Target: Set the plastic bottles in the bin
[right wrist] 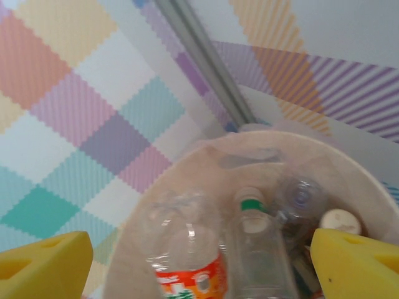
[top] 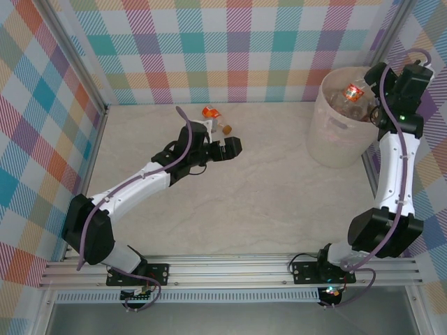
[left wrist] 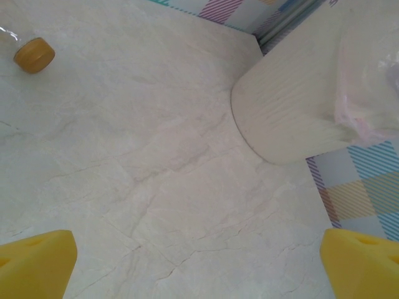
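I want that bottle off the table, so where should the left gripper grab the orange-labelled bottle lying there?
Probably the mid-body of the orange-labelled bottle, coming down from above with the open left gripper straddling its width. It lies on its side, cap toward the arms, leaving both long sides free.

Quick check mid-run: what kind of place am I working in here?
Probably a purpose-built robot test booth, not a home or warehouse: pastel plaid panel walls close in a marble-look tabletop, and a slotted aluminium rail runs along its near edge.
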Robot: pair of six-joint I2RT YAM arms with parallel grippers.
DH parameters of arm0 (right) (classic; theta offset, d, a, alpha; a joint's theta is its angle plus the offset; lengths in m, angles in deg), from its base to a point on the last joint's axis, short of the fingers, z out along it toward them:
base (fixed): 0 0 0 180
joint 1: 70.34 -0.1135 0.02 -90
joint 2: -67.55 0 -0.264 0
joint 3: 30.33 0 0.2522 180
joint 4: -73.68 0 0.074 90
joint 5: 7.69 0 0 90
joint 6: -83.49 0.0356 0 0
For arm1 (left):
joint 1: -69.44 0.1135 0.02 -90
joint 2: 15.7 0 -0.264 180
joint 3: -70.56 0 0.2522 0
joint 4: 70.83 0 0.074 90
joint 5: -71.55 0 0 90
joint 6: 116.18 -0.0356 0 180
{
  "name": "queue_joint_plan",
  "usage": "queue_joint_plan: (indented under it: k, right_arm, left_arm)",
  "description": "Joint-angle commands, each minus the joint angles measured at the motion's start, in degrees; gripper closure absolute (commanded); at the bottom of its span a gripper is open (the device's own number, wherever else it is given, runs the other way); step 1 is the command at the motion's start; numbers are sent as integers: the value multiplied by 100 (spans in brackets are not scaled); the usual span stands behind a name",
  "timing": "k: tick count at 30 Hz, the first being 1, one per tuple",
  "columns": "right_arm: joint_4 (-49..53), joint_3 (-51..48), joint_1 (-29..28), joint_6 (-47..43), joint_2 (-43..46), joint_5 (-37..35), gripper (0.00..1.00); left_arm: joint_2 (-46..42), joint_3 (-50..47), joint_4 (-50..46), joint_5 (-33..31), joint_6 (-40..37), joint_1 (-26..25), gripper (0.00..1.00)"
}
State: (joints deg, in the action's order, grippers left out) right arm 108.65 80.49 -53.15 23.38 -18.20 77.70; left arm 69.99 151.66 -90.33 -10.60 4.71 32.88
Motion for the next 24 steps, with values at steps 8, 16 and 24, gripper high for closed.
queue_joint_plan:
  k: [8, 16, 24]
  right_arm:
    - [277, 900, 13, 157, -1474, 2791, 13]
    - [1265, 1484, 39, 210, -2062, 1085, 12]
    - [902, 1277, 39, 30, -1529, 1356, 11]
  left_arm:
    - [88, 123, -52, 66, 110, 52, 0]
    - [184, 174, -112, 125, 109, 61, 0]
    - [386, 324, -308, 9, 157, 61, 0]
